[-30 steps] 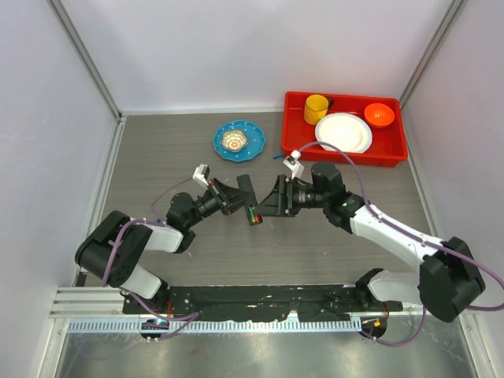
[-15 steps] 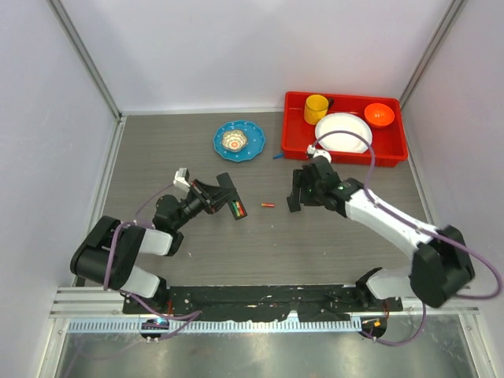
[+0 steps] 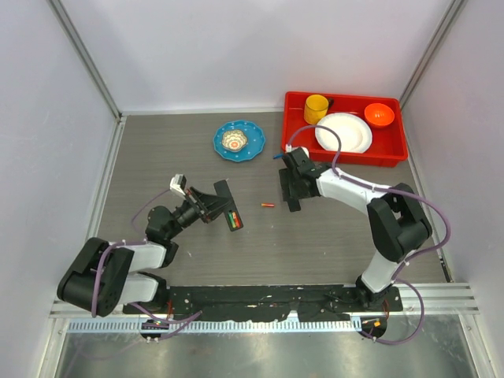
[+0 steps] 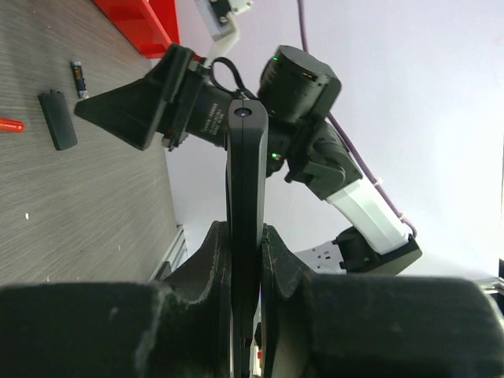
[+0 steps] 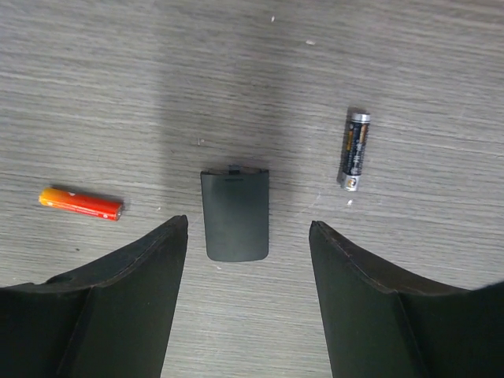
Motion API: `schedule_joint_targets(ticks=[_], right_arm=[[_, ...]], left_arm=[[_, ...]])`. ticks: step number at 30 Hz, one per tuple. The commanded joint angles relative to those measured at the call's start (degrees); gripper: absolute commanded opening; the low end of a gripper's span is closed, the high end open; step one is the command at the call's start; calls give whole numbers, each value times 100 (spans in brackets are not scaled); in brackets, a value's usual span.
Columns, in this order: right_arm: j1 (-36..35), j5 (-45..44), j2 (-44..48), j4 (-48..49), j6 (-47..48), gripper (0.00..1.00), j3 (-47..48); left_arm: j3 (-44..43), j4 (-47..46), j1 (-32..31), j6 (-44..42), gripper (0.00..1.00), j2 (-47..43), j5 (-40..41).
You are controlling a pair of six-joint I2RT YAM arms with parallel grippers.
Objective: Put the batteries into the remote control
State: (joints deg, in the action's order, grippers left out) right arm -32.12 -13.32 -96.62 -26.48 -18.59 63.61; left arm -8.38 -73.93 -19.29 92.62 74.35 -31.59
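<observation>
My left gripper (image 3: 214, 198) is shut on the remote control (image 3: 230, 211), a slim black bar held off the table; a red and green patch shows on its upper face. In the left wrist view the remote control (image 4: 246, 173) stands edge-on, squeezed between the fingers of the left gripper (image 4: 245, 230). One of the batteries (image 3: 268, 205), orange-red, lies on the table between the two grippers. My right gripper (image 3: 287, 193) hovers open over the table. From the right wrist, the right gripper (image 5: 248, 224) is just short of a small flat black cover (image 5: 235, 214), with the orange battery (image 5: 81, 203) at its left.
A black battery (image 5: 355, 149) lies to the right of the cover. A blue plate (image 3: 239, 140) holding a small bowl sits at the back. The red tray (image 3: 293, 126) at the back right holds a yellow cup, a white plate and an orange bowl.
The grippers were together at the remote; the right one has drawn back to hover over the cover. The orange battery now lies on the table. The left arm pulled the remote left and nearer.
</observation>
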Motion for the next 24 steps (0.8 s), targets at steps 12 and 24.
schedule_joint_targets(ticks=[12,24], right_arm=[[21,383,-419,319,453,64,-77],[30,550,-498,521,497,60,-350]], left_arm=[[-14,-1176,4,-60,0,-113,-198],[-23,-1185,4,-60,0,-61,-198]])
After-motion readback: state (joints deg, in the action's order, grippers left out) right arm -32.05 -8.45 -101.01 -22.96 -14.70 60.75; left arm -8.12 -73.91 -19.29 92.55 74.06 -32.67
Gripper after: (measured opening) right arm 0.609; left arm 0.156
